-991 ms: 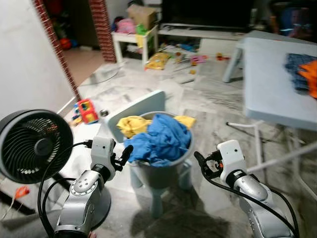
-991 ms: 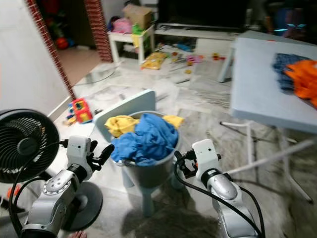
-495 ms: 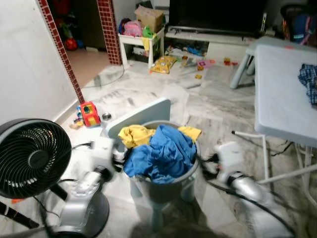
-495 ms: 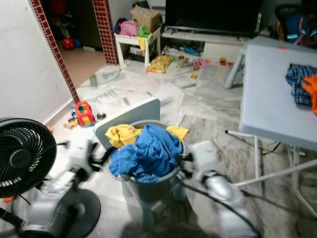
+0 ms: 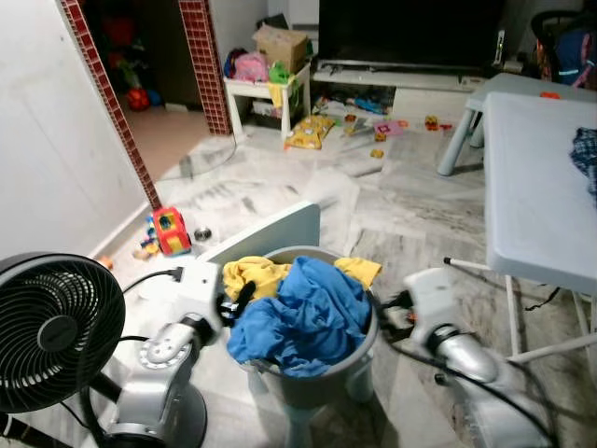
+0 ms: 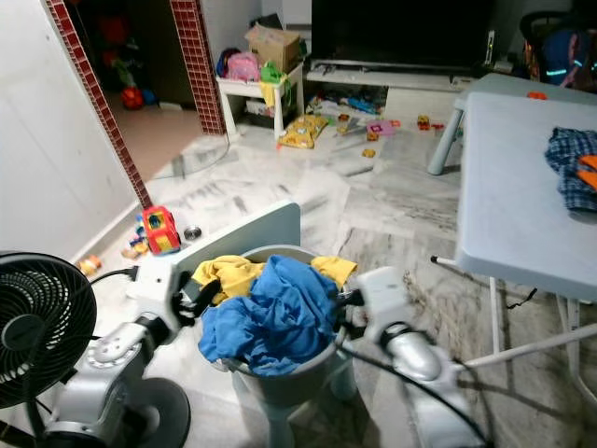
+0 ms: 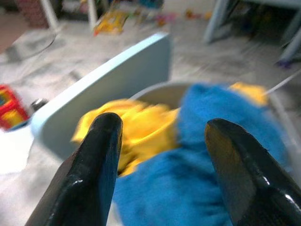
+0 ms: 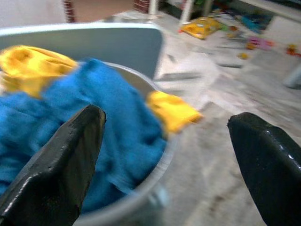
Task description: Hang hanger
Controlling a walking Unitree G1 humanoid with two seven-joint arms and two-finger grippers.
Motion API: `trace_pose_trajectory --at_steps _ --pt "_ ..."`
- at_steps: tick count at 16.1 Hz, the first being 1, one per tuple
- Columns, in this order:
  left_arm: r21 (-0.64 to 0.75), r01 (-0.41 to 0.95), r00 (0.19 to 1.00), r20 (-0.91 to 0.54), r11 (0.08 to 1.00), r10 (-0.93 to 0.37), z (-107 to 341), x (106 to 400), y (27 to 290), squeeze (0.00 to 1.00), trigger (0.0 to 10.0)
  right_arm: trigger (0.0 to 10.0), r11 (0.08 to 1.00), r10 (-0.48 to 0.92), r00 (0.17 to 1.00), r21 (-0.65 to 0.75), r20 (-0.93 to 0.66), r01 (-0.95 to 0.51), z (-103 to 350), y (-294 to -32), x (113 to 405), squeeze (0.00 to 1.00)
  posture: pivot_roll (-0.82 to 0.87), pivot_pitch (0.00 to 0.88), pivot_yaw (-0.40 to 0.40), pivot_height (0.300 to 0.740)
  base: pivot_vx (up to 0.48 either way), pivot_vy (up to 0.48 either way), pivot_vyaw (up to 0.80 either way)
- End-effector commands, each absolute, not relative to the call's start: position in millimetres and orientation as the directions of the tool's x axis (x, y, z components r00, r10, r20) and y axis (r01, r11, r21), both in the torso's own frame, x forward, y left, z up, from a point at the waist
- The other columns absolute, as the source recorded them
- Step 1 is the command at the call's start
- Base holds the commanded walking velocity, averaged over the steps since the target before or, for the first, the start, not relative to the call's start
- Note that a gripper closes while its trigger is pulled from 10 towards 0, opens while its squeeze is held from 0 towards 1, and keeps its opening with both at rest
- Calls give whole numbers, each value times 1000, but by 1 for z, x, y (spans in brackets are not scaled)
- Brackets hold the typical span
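A grey laundry basket (image 5: pixel 366 343) stands on a small pale-blue chair (image 5: pixel 270 233) right in front of me. It is heaped with a blue garment (image 5: pixel 303 313) and a yellow one (image 5: pixel 250 273). My left gripper (image 5: pixel 238 303) is at the basket's left rim, open, its fingers (image 7: pixel 101 155) spread before the yellow cloth (image 7: pixel 136 132). My right gripper (image 5: pixel 392 313) is at the basket's right rim, also open, with the blue garment (image 8: pixel 94 127) and a yellow corner (image 8: pixel 171 110) between its wide fingers.
A black fan (image 5: pixel 51 327) stands close on my left. A pale folding table (image 5: pixel 536 187) with a checked cloth (image 6: pixel 571 159) is on my right. A toy car (image 5: pixel 168 231) and scattered toys lie on the marble floor beyond, near a brick pillar (image 5: pixel 201 56).
The camera has moved forward and tilted, so the whole scene has shifted. Both grippers have come in closer to the basket's two sides.
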State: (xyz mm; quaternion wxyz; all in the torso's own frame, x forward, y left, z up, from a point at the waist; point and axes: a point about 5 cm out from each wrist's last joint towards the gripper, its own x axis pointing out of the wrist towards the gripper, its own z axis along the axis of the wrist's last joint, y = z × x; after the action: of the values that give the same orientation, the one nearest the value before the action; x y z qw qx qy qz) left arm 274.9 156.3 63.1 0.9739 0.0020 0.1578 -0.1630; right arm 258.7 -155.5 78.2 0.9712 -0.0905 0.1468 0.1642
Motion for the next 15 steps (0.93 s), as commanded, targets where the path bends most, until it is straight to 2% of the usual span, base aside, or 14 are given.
trace_pose_trajectory --at_steps 1,4,7,10,12,14,15 --pt "46 348 877 -369 936 -308 56 274 157 0 10000 10000 928 292 908 -140 -301 -345 83 -157 261 0 -198 4 33 740 0 0 0" --pt "169 439 836 -437 883 -332 45 271 163 0 10000 10000 928 295 907 -137 -302 -347 83 -157 262 0 -194 12 26 740 0 0 0" --pt "311 584 777 -483 750 -404 44 271 165 0 10000 10000 927 299 904 -131 -304 -350 83 -154 261 0 -196 13 29 740 0 0 0" --pt "344 704 694 -519 622 -498 42 272 156 0 10000 10000 934 276 911 -140 -305 -330 87 -160 257 0 -232 32 44 740 0 0 -800" --pt "367 779 623 -547 508 -560 41 269 147 0 10000 10000 938 255 912 -146 -321 -314 88 -171 243 0 -246 77 51 740 0 0 0" --pt "362 801 596 -551 477 -584 42 269 144 0 10000 10000 939 246 909 -150 -337 -310 87 -174 238 0 -252 91 49 740 0 0 0" --pt "372 821 570 -562 433 -599 42 272 138 0 10000 10000 936 253 900 -144 -354 -320 86 -175 233 0 -253 108 36 740 0 0 0"
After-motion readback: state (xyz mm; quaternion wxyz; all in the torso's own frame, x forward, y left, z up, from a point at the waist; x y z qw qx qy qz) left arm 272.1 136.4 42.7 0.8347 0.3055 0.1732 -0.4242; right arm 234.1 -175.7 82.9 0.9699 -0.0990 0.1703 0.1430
